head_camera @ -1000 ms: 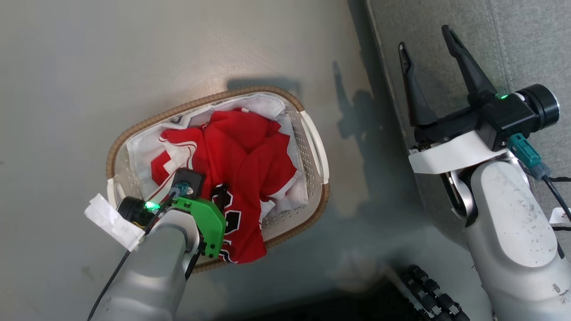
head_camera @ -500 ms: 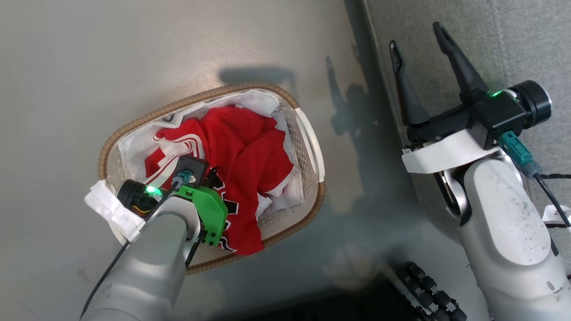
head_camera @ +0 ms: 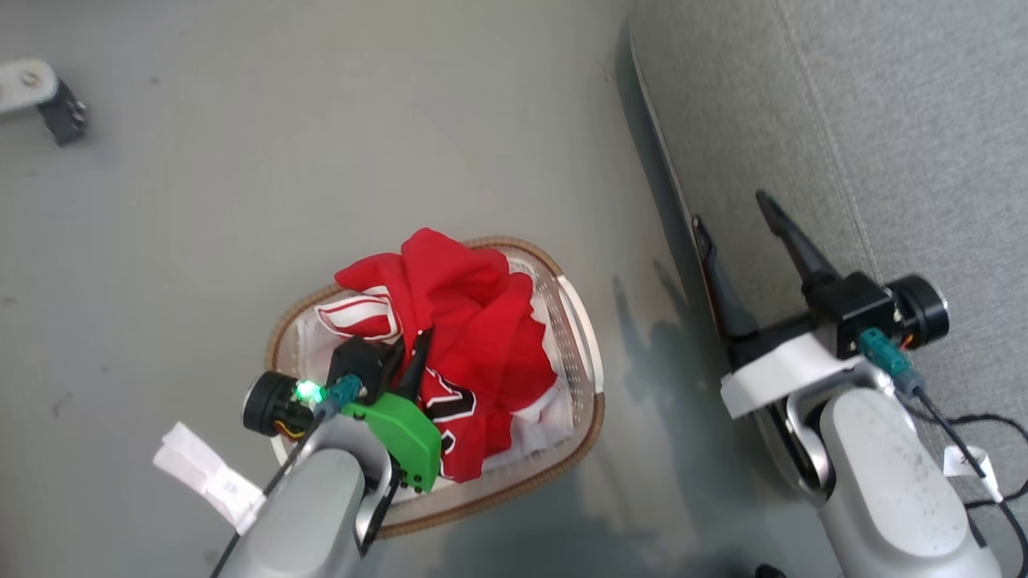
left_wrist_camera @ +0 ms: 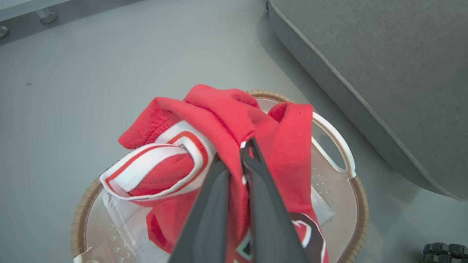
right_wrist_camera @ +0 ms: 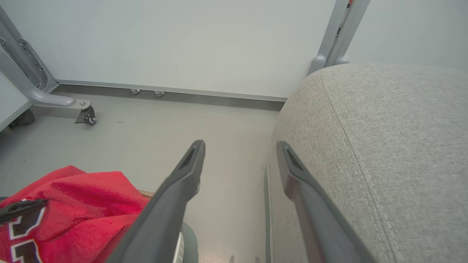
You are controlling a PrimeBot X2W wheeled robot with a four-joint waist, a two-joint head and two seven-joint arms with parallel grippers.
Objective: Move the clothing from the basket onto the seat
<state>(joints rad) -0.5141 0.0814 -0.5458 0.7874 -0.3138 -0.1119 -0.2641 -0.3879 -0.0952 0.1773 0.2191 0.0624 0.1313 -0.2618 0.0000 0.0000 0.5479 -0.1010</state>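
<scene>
The clothing (left_wrist_camera: 219,109) is pinched in the closed left gripper (left_wrist_camera: 236,153) over the basket's (left_wrist_camera: 360,208) middle, the right gripper (right_wrist_camera: 239,149) is spread empty, and a lift across to the seat (left_wrist_camera: 384,73) seems called for.

Pale grey speckled shells cover the left forearm (head_camera: 309,514) and right forearm (head_camera: 891,490); the dark-fingered left end effector (left_wrist_camera: 234,150) wears a green bracket (head_camera: 397,433), the dark-fingered right end effector (head_camera: 730,209) a teal plug (head_camera: 883,357) and black cable (head_camera: 940,417).

A grey metal frame leg (right_wrist_camera: 44,98) on a black caster (right_wrist_camera: 87,117) stands on the grey floor (head_camera: 321,160) near the white wall (right_wrist_camera: 182,44); a grey post (right_wrist_camera: 340,33) rises against that wall.
</scene>
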